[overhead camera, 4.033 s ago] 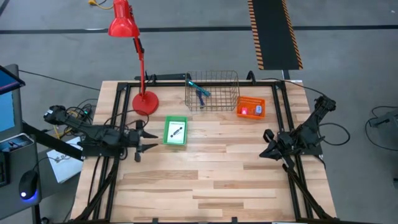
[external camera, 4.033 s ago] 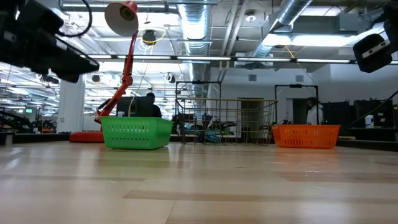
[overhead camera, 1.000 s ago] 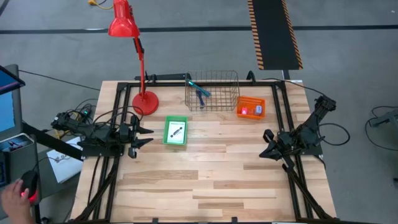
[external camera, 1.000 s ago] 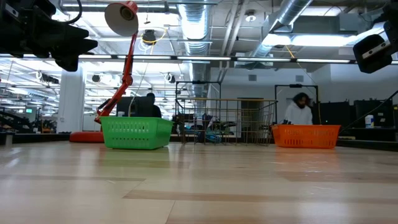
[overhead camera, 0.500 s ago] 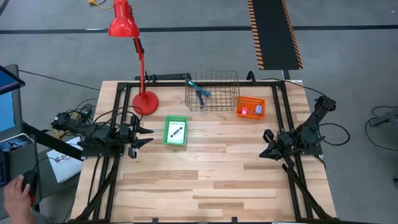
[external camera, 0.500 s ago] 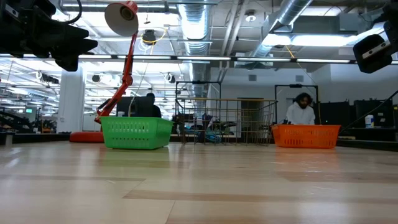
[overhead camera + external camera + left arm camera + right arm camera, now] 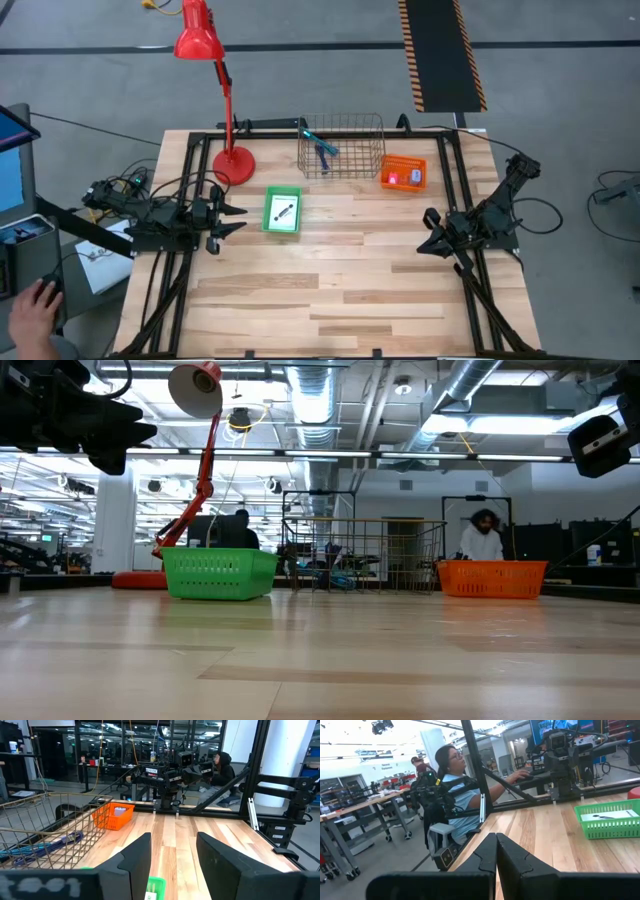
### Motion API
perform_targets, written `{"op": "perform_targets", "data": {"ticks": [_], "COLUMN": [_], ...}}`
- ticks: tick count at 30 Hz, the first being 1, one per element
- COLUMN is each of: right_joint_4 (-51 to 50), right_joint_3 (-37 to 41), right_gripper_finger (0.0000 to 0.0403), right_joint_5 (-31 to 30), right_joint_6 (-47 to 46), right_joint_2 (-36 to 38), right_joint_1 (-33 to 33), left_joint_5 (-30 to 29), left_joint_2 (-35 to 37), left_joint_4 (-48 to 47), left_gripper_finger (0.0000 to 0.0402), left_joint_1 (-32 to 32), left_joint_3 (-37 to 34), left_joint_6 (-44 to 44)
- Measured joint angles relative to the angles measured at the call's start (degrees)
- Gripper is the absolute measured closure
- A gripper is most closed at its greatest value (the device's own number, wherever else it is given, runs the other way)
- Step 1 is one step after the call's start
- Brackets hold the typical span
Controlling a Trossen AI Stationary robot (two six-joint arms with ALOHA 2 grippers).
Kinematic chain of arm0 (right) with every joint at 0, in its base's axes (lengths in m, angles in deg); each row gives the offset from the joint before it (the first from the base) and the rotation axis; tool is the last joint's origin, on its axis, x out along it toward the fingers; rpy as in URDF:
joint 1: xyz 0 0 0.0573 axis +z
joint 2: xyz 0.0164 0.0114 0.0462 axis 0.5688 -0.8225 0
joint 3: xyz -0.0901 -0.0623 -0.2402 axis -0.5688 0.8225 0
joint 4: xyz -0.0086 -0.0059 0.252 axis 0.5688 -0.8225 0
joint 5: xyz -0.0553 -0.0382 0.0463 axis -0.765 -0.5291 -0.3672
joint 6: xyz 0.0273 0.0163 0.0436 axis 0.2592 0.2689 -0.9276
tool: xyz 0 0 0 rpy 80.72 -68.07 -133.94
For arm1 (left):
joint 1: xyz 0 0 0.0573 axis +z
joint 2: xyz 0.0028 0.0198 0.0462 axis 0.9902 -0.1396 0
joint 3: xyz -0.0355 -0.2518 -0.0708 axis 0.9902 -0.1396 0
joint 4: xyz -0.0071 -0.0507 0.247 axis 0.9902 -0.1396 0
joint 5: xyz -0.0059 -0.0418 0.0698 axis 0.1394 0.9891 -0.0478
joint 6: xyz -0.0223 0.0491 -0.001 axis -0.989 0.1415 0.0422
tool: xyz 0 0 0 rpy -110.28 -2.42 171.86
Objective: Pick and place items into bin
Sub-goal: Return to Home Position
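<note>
A green bin [image 7: 282, 212] on the table's left half holds a white card with a dark tool shape pictured on it. Against the far edge, a wire basket [image 7: 342, 147] holds a teal stick-like tool [image 7: 318, 139], and an orange basket [image 7: 403, 174] holds a small pink-red object [image 7: 393, 179]. My left gripper [image 7: 240, 218] hovers open and level at the table's left edge, a short way left of the green bin [image 7: 156, 885]. My right gripper [image 7: 424, 240] hovers shut [image 7: 496, 852] over the right side, holding nothing.
A red desk lamp stands on its round base [image 7: 233, 165] at the far left, its arm reaching up beyond the table. Black frame rails [image 7: 190, 180] run along the left and right sides. A person's hand [image 7: 30, 305] rests beside the table's near left corner. Bare wood fills the middle and near half.
</note>
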Motion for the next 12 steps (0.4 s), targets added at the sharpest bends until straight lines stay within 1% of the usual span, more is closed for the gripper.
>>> {"op": "perform_targets", "data": {"ticks": [12], "right_joint_4": [0.0], "right_joint_3": [0.0], "right_gripper_finger": [0.0403], "right_joint_5": [0.0], "right_joint_6": [0.0], "right_joint_2": [0.0], "right_joint_1": [0.0], "left_joint_5": [0.0], "left_joint_2": [0.0], "left_joint_4": [0.0], "left_gripper_finger": [0.0255], "left_joint_1": [0.0], "left_joint_3": [0.0], "left_joint_6": [-0.1]}}
